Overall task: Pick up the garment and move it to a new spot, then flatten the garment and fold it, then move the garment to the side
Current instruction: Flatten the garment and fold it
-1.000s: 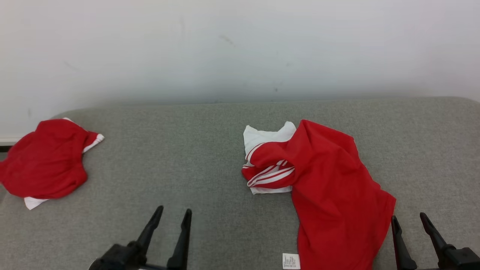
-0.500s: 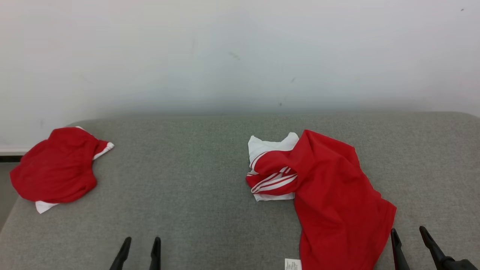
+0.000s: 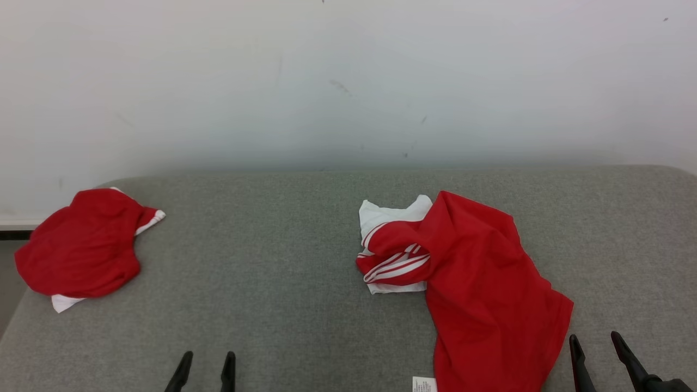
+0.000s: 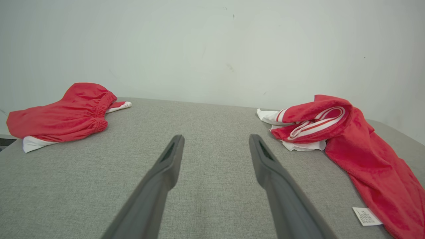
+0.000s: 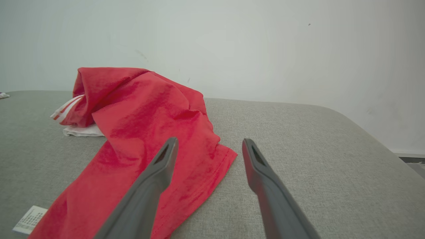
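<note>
The garment (image 3: 484, 283) is a red shirt with white stripes and white trim, lying crumpled on the grey cushion right of centre. It also appears at the right of the left wrist view (image 4: 362, 152) and at the left of the right wrist view (image 5: 146, 116). My left gripper (image 3: 208, 356) is open and empty at the bottom edge, well left of the shirt. Just off the shirt's lower right hem, my right gripper (image 3: 593, 337) is open and empty. Each wrist view shows its own gripper, left (image 4: 215, 137) and right (image 5: 210, 141), with the fingers spread apart.
A second red garment with an elastic waistband (image 3: 81, 245) lies bunched at the cushion's far left (image 4: 63, 114). The grey cushion (image 3: 261, 245) ends at a white wall behind. A white care label (image 3: 423, 384) sticks out of the shirt near the front edge.
The camera has tilted, shifting the whole picture down a little. My left gripper has drawn back toward the bottom edge and to the left. Both garments lie as before.
</note>
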Available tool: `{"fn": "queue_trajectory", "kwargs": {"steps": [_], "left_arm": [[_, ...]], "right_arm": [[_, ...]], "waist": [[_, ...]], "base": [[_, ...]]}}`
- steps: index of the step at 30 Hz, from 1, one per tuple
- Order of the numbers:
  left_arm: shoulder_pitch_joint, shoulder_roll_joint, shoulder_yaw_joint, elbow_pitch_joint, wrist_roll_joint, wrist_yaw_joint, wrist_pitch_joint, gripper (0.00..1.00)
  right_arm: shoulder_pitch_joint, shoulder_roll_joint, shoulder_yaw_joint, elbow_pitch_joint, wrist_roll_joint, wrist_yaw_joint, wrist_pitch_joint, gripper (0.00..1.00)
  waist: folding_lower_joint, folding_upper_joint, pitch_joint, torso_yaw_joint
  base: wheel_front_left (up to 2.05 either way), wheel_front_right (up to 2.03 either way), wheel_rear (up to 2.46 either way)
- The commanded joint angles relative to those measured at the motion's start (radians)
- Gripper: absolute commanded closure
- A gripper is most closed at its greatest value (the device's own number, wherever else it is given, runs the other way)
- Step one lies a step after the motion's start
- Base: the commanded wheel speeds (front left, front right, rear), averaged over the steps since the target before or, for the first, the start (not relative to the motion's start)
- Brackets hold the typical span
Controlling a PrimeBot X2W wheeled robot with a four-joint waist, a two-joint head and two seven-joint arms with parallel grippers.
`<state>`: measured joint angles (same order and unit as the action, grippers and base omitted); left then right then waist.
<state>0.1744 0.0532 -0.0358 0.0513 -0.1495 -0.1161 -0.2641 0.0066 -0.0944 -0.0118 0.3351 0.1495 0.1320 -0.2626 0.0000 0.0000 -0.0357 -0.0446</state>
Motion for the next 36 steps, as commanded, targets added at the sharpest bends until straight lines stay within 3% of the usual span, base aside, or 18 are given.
{"fn": "queue_trajectory", "kwargs": {"steps": [1, 26, 36], "left_arm": [[0.009, 0.001, 0.004, 0.002, 0.006, -0.004, -0.001, 0.0], [-0.005, -0.002, 0.004, 0.002, 0.003, -0.013, -0.001, 0.0], [-0.071, 0.0, -0.063, 0.012, 0.014, -0.014, -0.001, 0.0]], "right_arm": [[0.004, -0.002, -0.003, 0.004, -0.001, -0.003, -0.003, 0.0], [-0.014, -0.01, 0.012, 0.008, 0.002, -0.003, -0.003, 0.0], [-0.032, -0.012, 0.027, 0.001, 0.003, -0.003, -0.003, 0.0]], "waist": [[0.0, 0.0, 0.0, 0.0], [0.0, 0.0, 0.008, -0.015], [0.0, 0.0, 0.026, -0.05]], "base": [[0.0, 0.0, 0.0], [0.0, 0.0, 0.0], [0.0, 0.0, 0.0]]}}
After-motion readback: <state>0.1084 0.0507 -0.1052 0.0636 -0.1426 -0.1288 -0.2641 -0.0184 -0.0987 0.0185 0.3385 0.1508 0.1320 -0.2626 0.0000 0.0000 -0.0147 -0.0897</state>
